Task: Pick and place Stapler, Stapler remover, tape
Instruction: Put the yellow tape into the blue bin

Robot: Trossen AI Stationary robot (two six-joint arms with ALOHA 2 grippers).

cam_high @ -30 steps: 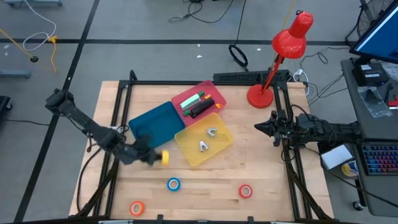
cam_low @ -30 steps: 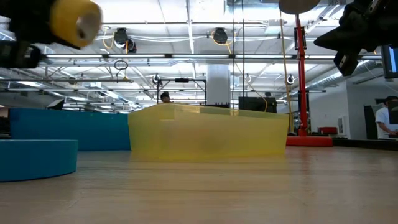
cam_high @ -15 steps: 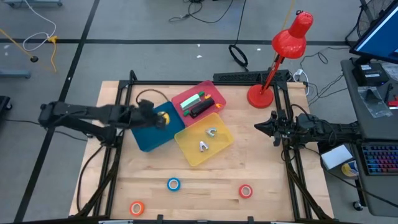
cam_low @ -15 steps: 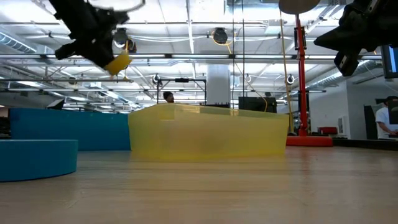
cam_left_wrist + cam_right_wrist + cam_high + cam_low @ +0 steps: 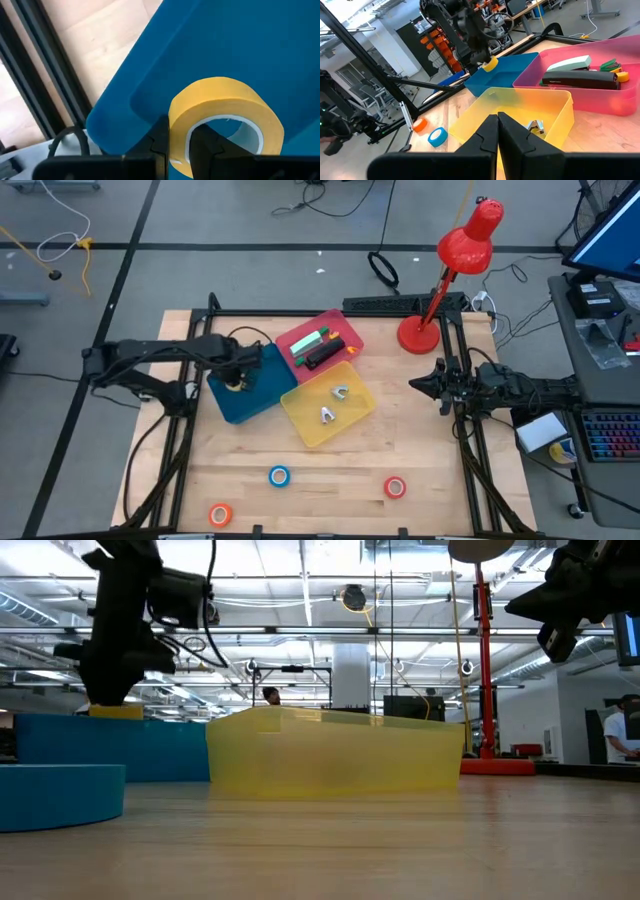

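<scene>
The left claw [image 5: 236, 383] hangs over the blue bin [image 5: 262, 370], just inside its outer edge, fingers pinched through the wall of the yellow tape [image 5: 225, 120]; the roll sits at rim height in the low view, clear of the bin floor. The blue bin touches the pink bin [image 5: 345, 325] and the yellow bin [image 5: 352, 420], so there is no gap between them. The blue tape [image 5: 279, 476], red tape [image 5: 395, 487] and orange tape [image 5: 220, 515] lie well apart on open tabletop [image 5: 420, 440] near the front edge. The right claw [image 5: 417, 384] waits closed and empty at the right frame rail, off the bins.
</scene>
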